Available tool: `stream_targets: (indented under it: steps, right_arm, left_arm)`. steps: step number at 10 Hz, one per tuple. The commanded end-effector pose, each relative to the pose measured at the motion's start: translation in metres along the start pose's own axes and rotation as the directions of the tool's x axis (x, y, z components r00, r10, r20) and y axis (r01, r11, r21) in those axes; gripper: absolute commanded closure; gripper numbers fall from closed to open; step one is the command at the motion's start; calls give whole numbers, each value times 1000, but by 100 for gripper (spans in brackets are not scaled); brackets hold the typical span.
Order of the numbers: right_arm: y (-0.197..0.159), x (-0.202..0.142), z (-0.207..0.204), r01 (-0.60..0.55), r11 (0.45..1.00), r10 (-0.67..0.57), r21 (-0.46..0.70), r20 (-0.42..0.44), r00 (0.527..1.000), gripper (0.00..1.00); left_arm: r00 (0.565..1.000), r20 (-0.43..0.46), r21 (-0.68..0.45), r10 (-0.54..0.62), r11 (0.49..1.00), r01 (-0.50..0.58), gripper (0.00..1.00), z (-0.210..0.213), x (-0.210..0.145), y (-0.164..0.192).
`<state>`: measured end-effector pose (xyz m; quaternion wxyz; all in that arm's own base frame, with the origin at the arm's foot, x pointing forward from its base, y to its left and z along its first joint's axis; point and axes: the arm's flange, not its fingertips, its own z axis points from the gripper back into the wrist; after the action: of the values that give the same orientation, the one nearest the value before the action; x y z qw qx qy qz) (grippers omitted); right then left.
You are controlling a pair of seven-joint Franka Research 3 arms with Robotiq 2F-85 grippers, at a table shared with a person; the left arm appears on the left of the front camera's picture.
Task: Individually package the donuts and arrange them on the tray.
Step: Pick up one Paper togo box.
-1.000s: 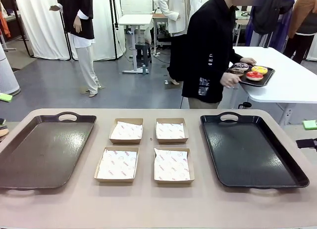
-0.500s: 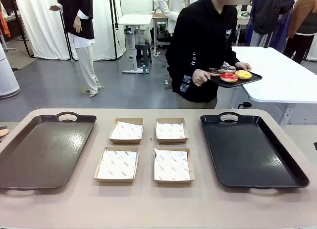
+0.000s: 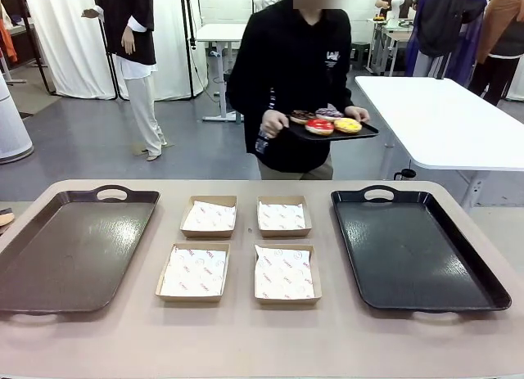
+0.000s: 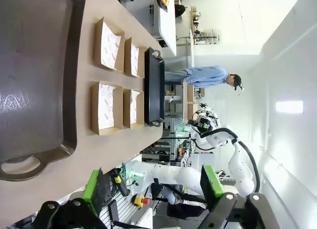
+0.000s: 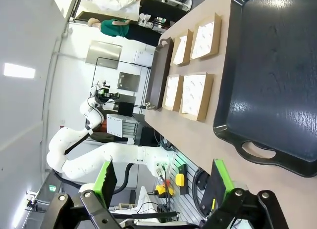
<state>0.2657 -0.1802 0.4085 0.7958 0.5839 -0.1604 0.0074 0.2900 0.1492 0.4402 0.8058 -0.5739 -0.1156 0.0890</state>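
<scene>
A person stands beyond the table's far edge holding a small black tray [image 3: 357, 134] in both hands. On it lie the donuts: chocolate [image 3: 301, 115], purple [image 3: 329, 113], red [image 3: 319, 126] and yellow [image 3: 347, 124]. Four open cardboard boxes with paper liners sit mid-table in two rows, such as the far left box [image 3: 209, 216] and the near right box [image 3: 285, 273]. My left gripper [image 4: 152, 187] hangs open and empty off the brown tray's end. My right gripper [image 5: 163, 182] is open and empty past the black tray's handle.
A large brown tray [image 3: 70, 248] lies at the table's left and a large black tray [image 3: 417, 248] at its right, both bare. They show as well in the wrist views: the brown tray [image 4: 34, 66], the black tray [image 5: 270, 75], boxes [image 5: 195, 95]. A white side table [image 3: 446, 117] stands behind.
The person has lifted the small tray of donuts off the white side table and carried it leftward, turning to face my table's middle. Both arms have moved slightly.
</scene>
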Motion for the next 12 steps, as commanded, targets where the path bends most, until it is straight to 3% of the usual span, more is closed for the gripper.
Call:
stream_targets:
  steps: [1,12]
  right_arm:
    - [-3,4,1,-29,999,30,17,-10,1000,0]
    - [-1,0,-1,-3,1000,3,2,-4,1000,0]
  left_arm:
    - [1000,-2,10,-5,1000,5,0,6,-1,5]
    - [1000,3,4,7,1000,-7,0,1,0,2]
